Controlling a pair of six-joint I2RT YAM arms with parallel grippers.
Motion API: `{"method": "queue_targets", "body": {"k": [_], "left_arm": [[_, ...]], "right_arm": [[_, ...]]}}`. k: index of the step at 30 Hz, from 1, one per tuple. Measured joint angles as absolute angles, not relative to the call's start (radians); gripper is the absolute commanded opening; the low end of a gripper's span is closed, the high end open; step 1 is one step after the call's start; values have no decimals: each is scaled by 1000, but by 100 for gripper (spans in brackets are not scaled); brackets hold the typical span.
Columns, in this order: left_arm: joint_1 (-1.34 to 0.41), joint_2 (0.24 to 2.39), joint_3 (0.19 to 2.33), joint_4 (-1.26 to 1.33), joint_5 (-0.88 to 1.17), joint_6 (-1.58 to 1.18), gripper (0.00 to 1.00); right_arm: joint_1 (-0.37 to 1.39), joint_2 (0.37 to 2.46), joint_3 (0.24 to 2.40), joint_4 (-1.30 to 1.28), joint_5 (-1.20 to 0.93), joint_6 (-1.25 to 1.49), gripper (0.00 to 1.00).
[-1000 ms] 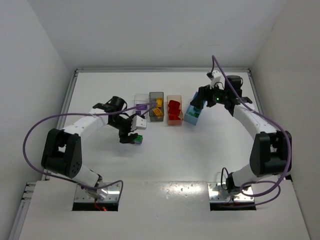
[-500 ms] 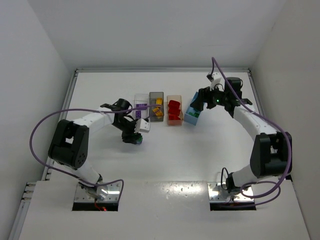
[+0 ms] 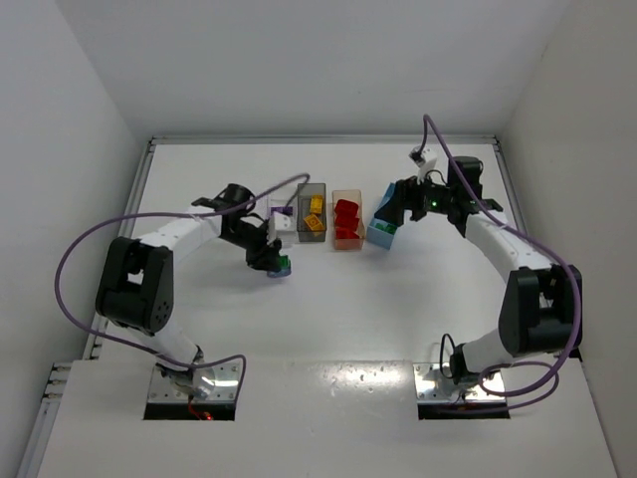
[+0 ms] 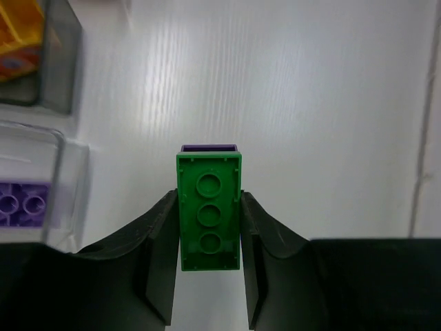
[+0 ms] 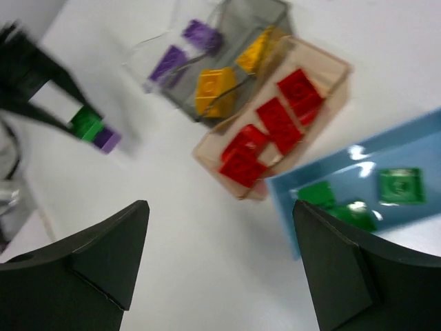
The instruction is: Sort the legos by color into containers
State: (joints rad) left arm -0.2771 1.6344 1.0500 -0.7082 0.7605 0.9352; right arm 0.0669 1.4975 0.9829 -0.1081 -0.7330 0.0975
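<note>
My left gripper (image 3: 273, 261) is shut on a green lego (image 4: 209, 212), its fingers (image 4: 162, 241) pressed to the brick's long sides well above the table. A purple lego (image 4: 208, 147) sits against the green one's far end. My right gripper (image 3: 398, 205) hangs open and empty over the light blue container (image 3: 383, 229), which holds green legos (image 5: 396, 185). The row of containers also has a tan one (image 3: 346, 235) with red legos (image 5: 275, 124), a smoky grey one (image 3: 313, 187) with yellow-orange legos (image 5: 215, 88), and a clear one (image 4: 65, 186) holding a purple lego (image 4: 24, 205).
The four containers stand side by side in a row at mid-table. The left arm's purple cable (image 3: 284, 189) arcs over the clear container. White walls close in the table at the back and sides.
My left gripper has closed on the green lego and shifted slightly toward the containers. The right gripper has barely moved and stays open.
</note>
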Motion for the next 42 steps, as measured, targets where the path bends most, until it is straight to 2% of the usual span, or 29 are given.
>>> {"method": "queue_targets", "body": {"k": [3,4,6,12,17,30,40,42], "left_arm": [[-227,1634,1103,-677,924,752,9],[-207,1634,1121,-607,1047,585,9],[-207,1630,1114,-556,1090,480,9],[-210,1578,1021,-104,1209,-78,9],[-210,1573,1016,152,1248,-342,7],[-210,1547,1016,280,1286,-487,7],[-210,1540,1016,283,1296,-492,7],[-210,1540,1016,282,1298,-491,7]], "right_arm": [[79,1492,953,-76,-854,140,86],[89,1490,936,-57,-894,167,86],[128,1489,902,-15,-979,232,87],[269,1497,900,62,-1082,307,88],[305,1565,955,77,-1117,319,88],[376,1670,1087,131,-1141,369,88],[456,1729,1134,184,-1155,416,76],[468,1737,1143,189,-1155,420,68]]}}
